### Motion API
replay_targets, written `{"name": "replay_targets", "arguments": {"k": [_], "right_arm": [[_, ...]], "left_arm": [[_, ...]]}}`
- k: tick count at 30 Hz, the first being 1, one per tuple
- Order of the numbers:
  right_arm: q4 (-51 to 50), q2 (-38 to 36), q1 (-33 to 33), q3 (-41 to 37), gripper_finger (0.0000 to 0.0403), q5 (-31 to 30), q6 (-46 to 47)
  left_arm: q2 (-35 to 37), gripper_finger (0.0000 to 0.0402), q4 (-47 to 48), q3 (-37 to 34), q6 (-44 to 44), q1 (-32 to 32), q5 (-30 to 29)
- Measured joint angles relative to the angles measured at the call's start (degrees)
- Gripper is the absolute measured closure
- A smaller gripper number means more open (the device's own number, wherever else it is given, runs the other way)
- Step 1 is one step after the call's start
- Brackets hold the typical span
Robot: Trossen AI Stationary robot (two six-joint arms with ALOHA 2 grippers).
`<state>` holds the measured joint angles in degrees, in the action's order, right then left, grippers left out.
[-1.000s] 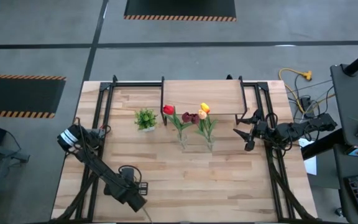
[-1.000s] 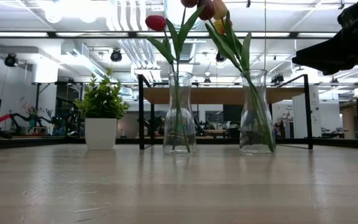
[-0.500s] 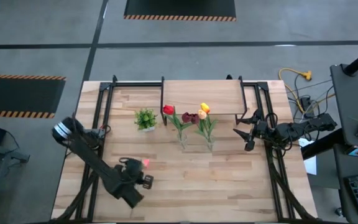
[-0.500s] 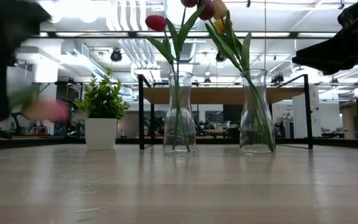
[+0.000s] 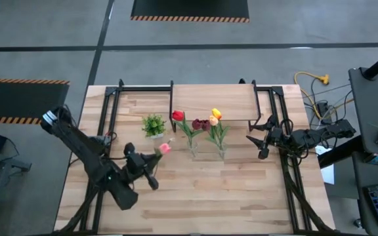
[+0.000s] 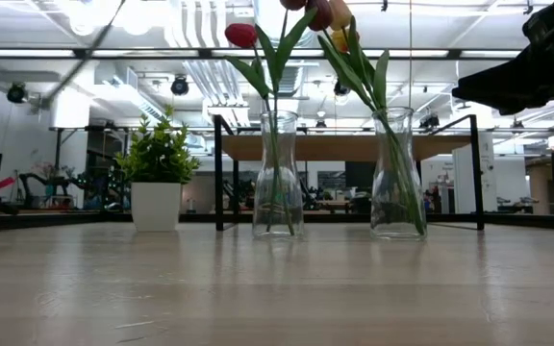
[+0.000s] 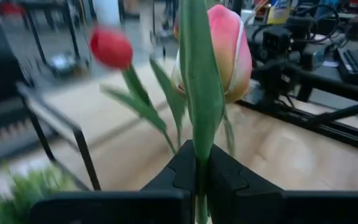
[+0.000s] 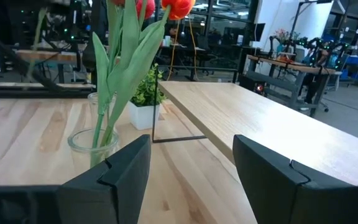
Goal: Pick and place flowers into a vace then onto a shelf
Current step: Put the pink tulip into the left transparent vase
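My left gripper [image 5: 151,159] is shut on a pink tulip whose head [image 5: 165,148] points toward the left glass vase [image 5: 193,149]. In the left wrist view the pink head [image 7: 229,50] and a green leaf [image 7: 201,93] rise above my left gripper [image 7: 201,165]. The left vase holds a red tulip [image 5: 178,116]. The right vase [image 5: 220,152] holds maroon and yellow-orange tulips [image 5: 214,118]. Both vases stand on the table in front of the shelf [image 5: 212,101]. My right gripper [image 5: 261,141] waits open, right of the vases, touching nothing. My left gripper pinches the pink tulip's stem and leaf [image 7: 200,158] between its two fingers [image 7: 182,168], a short way below the head. The fingers lie across the stem. The tulip is lifted clear of the table, its head slanting toward the far right.
A small potted plant [image 5: 153,124] stands left of the vases, close to the pink tulip's head. The shelf's black legs [image 6: 217,173] stand just behind the vases. Black frame rails run along the table's left [image 5: 104,131] and right sides. Bare tabletop [image 5: 209,190] lies in front of the vases.
My left gripper has swung from near the table's near edge toward the far edge and right, toward the left vase, and has turned. The pink tulip it carries has come with it; its head now lies between the potted plant and the left vase.
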<state>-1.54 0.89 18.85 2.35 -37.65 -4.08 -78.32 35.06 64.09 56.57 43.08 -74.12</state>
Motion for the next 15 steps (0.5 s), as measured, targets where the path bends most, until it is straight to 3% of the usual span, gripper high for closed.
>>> {"name": "replay_targets", "arguments": {"k": [5, 7, 11, 15], "right_arm": [[0.0, 0.0, 0.0, 0.0, 0.0184, 0.0, 0.0], [0.0, 0.0, 0.0, 0.0, 0.0184, 0.0, 0.0], [0.0, 0.0, 0.0, 0.0, 0.0184, 0.0, 0.0], [0.0, 0.0, 0.0, 0.0, 0.0184, 0.0, 0.0]], "left_arm": [[0.8, 0.0401, -9.4, -0.7, -17.7, -4.4, -1.2], [0.8, 0.0401, -12.2, -0.7, -22.3, -6.9, 1.2], [0.8, 0.0401, -23.1, -0.6, -35.1, -12.3, 13.6], [0.8, 0.0401, -38.2, -0.6, -54.2, -16.4, 25.8]]}}
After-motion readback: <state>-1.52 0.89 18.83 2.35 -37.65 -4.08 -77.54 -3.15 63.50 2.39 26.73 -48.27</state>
